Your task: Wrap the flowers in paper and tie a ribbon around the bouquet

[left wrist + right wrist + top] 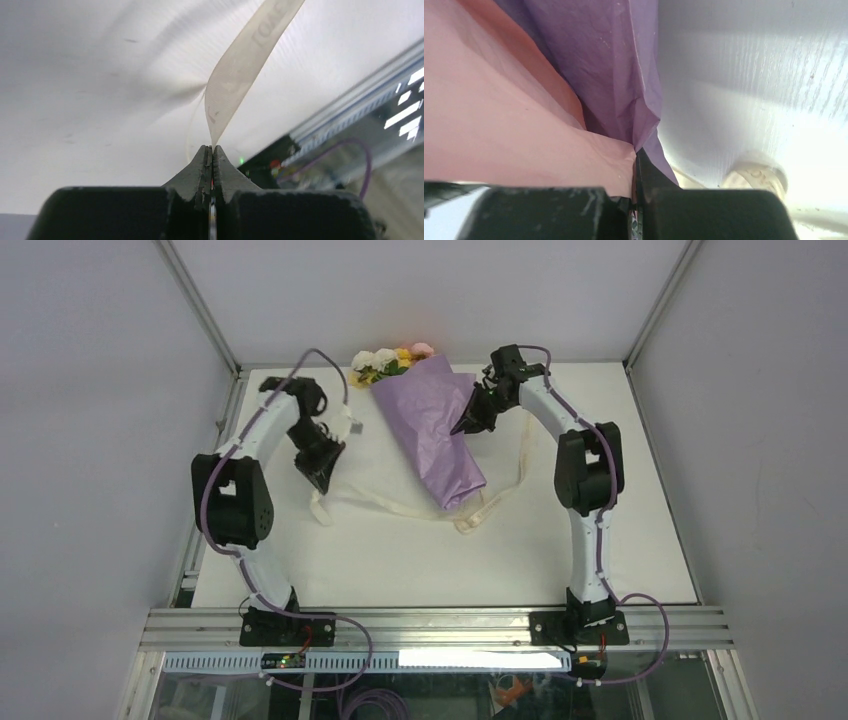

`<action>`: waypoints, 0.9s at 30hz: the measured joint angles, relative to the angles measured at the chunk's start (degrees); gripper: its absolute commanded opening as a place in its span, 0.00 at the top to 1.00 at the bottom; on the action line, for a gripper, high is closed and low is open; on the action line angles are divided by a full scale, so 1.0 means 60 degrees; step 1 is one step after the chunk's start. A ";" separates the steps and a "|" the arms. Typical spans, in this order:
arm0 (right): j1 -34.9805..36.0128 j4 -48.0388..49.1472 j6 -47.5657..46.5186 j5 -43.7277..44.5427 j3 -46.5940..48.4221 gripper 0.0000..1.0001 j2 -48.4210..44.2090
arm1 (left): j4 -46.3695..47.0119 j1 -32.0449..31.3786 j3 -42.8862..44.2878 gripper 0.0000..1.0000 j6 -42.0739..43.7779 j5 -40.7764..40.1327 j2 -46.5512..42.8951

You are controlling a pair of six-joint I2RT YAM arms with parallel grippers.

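The bouquet (pixel 437 430) lies slanted on the white table (pixel 400 560), a cone of lilac paper (pixel 614 60) whose pale pink inner face (pixel 499 115) shows in the right wrist view. The flowers (pixel 390 360) stick out of its wide far end. My right gripper (pixel 466 427) (pixel 636 152) is shut on the paper's right edge. The cream ribbon (pixel 400 508) runs under the cone's narrow end and loops up on the right (pixel 754 172). My left gripper (pixel 322 480) (pixel 212 147) is shut on the ribbon's left end (pixel 240 65), which hangs from the jaws.
An aluminium rail (pixel 430 625) carrying both arm bases runs along the table's near edge and shows in the left wrist view (pixel 350 115). Grey walls and metal frame posts (pixel 200 305) close in the sides and back.
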 measured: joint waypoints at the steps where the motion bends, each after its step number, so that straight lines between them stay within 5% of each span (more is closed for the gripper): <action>1: 0.0000 -0.0022 0.0000 -0.0004 -0.0073 1.00 -0.0120 | 0.0051 0.0550 0.0576 1.00 -0.0255 0.0364 0.0029; 7: 0.0091 -0.0058 -0.0018 -0.0022 -0.0546 1.00 -0.0707 | 0.0510 0.1526 0.2674 1.00 -0.1126 0.0994 -0.0124; 15: 0.0780 0.0386 0.0266 -0.0015 -0.1909 1.00 -0.1563 | 0.1399 0.1625 0.2623 1.00 -0.2743 0.1027 0.0317; 27: 0.3384 0.3118 0.2368 0.0495 -0.3956 1.00 -0.1705 | 0.2007 0.1647 0.1290 1.00 -0.3472 0.1144 -0.0441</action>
